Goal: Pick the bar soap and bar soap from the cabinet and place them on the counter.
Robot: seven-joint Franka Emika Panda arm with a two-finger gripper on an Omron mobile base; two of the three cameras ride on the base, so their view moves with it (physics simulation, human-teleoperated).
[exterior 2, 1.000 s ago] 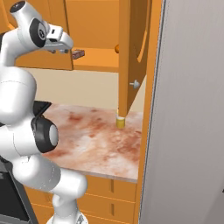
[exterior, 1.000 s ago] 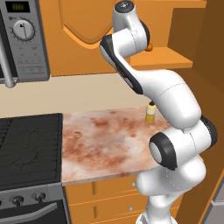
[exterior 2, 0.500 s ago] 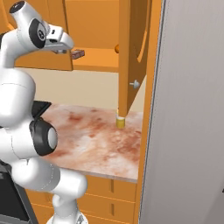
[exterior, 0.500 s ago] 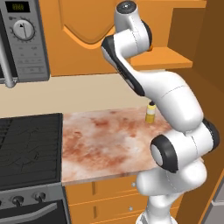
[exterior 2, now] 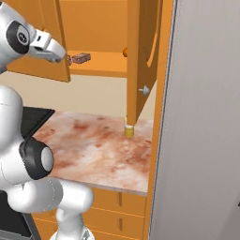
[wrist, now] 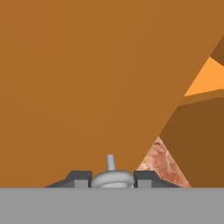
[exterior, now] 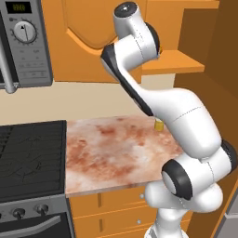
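Right now the two-finger dark-tipped gripper (wrist: pixel 112 179) is clamping together on the small round silver knob (wrist: pixel 110 162) of the orange arched-panel wooden cabinet door (wrist: pixel 87 78), which is filling the hand view from nine to one o'clock.

In the right base view, the two pinkish-tan rectangular bar soaps (exterior 2: pixel 82 57) are sitting on the flat orange cabinet shelf (exterior 2: pixel 103 66) at about three o'clock from the hand, one partly hidden behind it.

I judge the main risk to be the pinch slipping. The knob is small and rounded, so pulling off the door's swing arc is likely to pop it free.

A wide swing could also bring the door against the arm, or nudge the nearer soap towards the small orange ball (exterior 2: pixel 125 50).

The mottled reddish-brown stone-look counter (exterior 2: pixel 89 145) is waiting below.
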